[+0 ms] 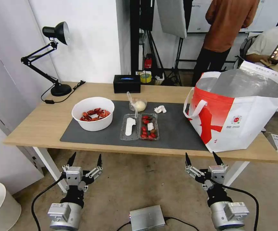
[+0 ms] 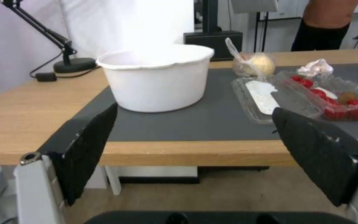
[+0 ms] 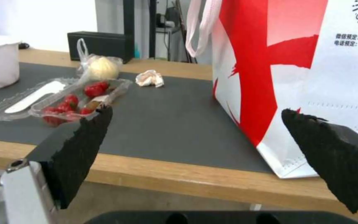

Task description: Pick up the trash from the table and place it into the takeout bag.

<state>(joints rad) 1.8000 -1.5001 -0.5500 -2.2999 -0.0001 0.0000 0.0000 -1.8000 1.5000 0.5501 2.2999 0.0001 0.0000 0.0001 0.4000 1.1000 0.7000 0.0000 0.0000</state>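
Bowl (image 1: pixel 93 114): red shells held inside
Hinged tray (image 1: pixel 139 126): laid open, red fruits in right half
Takeout bag (image 1: pixel 238 112): stood open, right
Left claw (image 1: pixel 85 159): released
Right claw (image 1: pixel 202 158): released

The bench (image 1: pixel 42 123) is showing a light wood top with a smooth matt finish, and the dark grey mat (image 1: pixel 177 128) on it is looking matt too. The tray (image 1: pixel 139 127) is gleaming as thin clear plastic, and the bun's bag (image 1: pixel 137 104) as glossy film. The white bowl (image 1: pixel 93 113) is looking smooth. The tissue (image 1: pixel 160 109) is lying as crumpled paper. The takeout bag (image 1: pixel 238 123) is showing matt fabric outside and shiny silver foil inside. The jaws' pads are looking rough, black and matt.
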